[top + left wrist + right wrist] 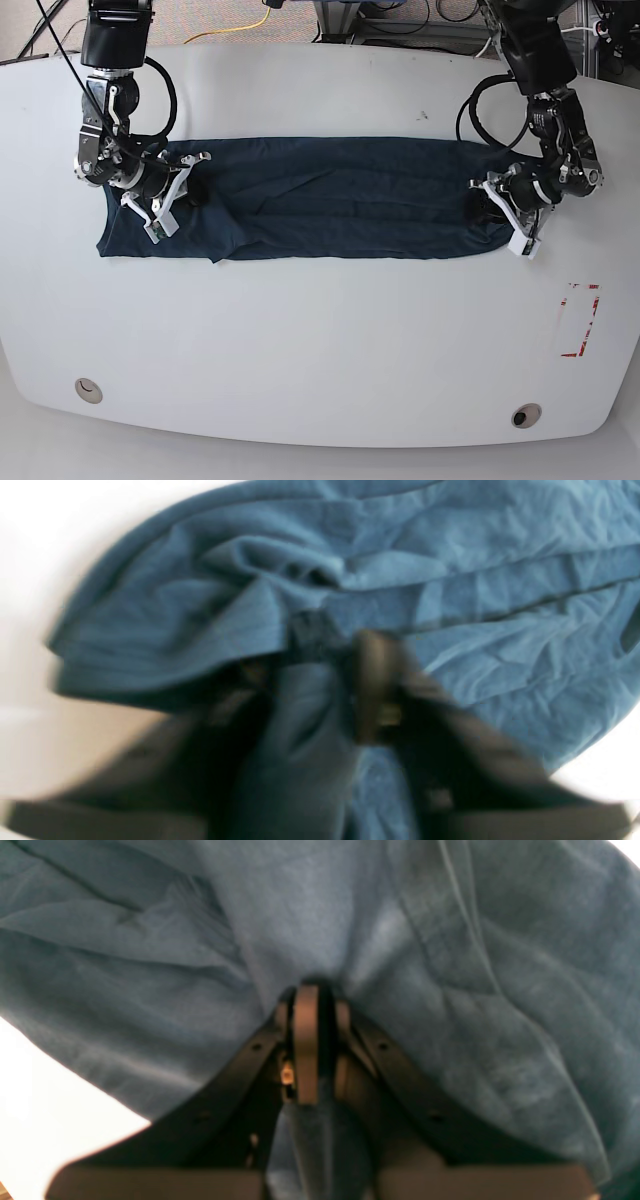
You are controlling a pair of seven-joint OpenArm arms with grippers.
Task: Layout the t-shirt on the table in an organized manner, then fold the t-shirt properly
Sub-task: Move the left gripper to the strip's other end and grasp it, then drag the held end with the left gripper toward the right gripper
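- Nearest the base camera, the white counter (320,330) carried two round grommet holes, one at the near left (88,389) and one at the near right (526,413).
- A red dashed rectangle mark (580,320) sat on the counter's right side, apart from the cloth.
- Farther back, the dark navy-teal t-shirt (330,198) stretched between the two grippers over the middle of the counter as a long band running left to right, wrinkled along its length.
- The t-shirt's left end ended in a wider flap with a corner jutting toward the near edge; its right end was rounded and bunched.
- The left gripper (505,208), at the scene's right, held up the right end of the t-shirt; in the left wrist view the picture was blurred, yet a fold of blue cloth (300,715) showed between the jaws, which stood narrow around it.
- The right gripper (172,190), at the scene's left, held up the left end of the t-shirt; in the right wrist view its jaws (310,1040) were pressed together with a pinch of cloth running through them.
- At the far edge, beyond the counter, a yellow cable (235,28) lay on the floor.
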